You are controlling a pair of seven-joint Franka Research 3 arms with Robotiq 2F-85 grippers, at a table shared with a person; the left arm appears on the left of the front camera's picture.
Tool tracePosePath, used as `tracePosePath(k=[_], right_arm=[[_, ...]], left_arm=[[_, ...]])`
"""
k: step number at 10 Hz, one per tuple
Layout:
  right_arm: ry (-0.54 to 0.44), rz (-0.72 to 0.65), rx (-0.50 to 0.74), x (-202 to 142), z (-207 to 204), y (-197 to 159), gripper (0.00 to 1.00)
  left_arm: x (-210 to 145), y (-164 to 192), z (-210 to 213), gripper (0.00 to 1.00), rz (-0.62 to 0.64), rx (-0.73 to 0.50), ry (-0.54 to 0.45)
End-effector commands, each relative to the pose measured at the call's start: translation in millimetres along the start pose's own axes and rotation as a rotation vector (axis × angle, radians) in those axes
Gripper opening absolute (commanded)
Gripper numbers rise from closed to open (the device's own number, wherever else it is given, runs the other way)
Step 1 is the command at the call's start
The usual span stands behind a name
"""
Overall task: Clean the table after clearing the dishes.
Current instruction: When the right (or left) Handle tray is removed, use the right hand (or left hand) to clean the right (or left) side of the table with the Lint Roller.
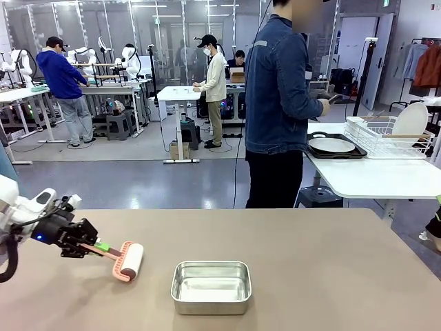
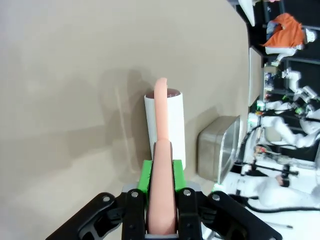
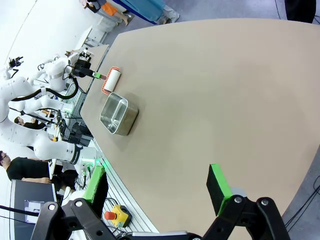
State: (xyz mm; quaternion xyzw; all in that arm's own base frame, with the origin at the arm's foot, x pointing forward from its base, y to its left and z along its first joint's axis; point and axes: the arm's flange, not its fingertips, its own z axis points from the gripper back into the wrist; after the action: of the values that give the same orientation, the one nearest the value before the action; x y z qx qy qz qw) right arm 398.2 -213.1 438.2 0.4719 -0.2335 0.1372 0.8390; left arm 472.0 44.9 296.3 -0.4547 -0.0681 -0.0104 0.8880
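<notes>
Front view, left pincer (image 1: 96, 248) gripping roller (image 1: 127, 262), table (image 1: 331, 276)

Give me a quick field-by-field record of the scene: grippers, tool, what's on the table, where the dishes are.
left gripper: shut on the lint roller's handle
lint roller: pink frame, white roll, at the tan table, left of the steel pan
right gripper: open, holding nothing, above the table
steel pan: on the table, near the front middle, looks empty
dishes: a white plate on a dark tray on the white side table
person: standing beyond the far edge
</notes>
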Motion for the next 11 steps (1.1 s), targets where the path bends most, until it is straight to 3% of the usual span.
tracePosePath(k=[1,4,8,11], right_arm=[[0.006,-0.023,-0.014,-1,0,6,1.00],[0.006,-0.023,-0.014,-1,0,6,1.00],[0.006,-0.023,-0.014,-1,0,6,1.00],[0.006,-0.023,-0.014,-1,0,6,1.00]], left_arm=[[-10,33,10,0.21,-0.076,0.105,0.109],[-19,48,64,0.21,-0.031,0.110,0.104],[-33,73,113,0.21,0.102,0.345,0.014],[-39,76,126,0.21,0.110,0.499,0.030]])
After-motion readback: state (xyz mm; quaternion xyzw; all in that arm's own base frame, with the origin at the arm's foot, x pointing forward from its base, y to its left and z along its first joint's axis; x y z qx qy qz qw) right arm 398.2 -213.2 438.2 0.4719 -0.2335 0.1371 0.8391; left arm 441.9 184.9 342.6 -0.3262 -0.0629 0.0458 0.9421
